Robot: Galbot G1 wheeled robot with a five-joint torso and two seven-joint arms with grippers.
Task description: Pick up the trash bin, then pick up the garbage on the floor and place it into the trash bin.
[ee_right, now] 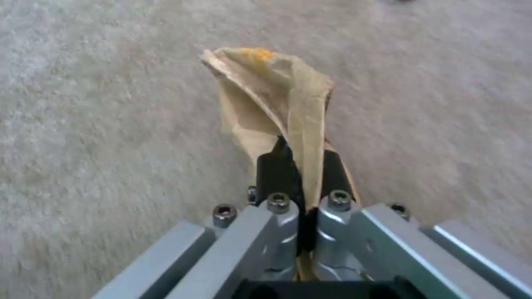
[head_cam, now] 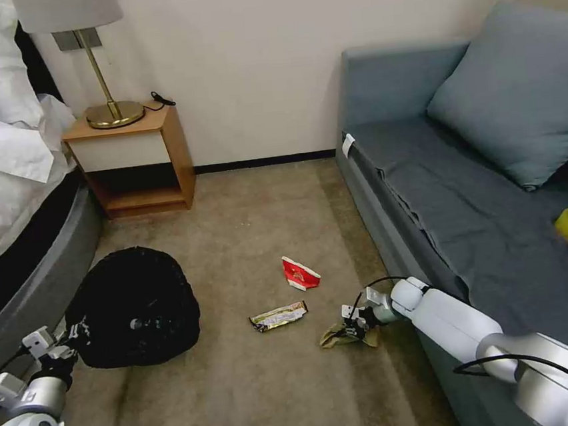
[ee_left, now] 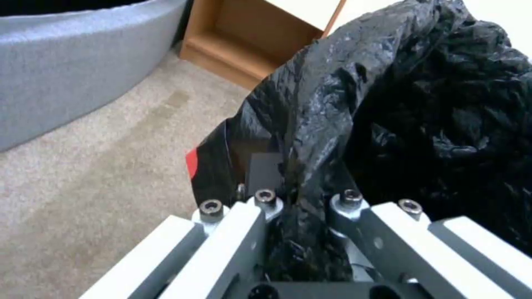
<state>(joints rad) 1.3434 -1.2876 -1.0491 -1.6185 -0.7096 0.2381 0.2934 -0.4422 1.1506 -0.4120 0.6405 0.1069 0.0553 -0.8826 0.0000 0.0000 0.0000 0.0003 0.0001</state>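
Two grippers are busy: my left gripper is clamped on the trash bin's black bag rim, while my right gripper pinches the crumpled brown paper bag at the carpet. Next I judge a lift and carry left, past the snack wrapper and red-white carton.
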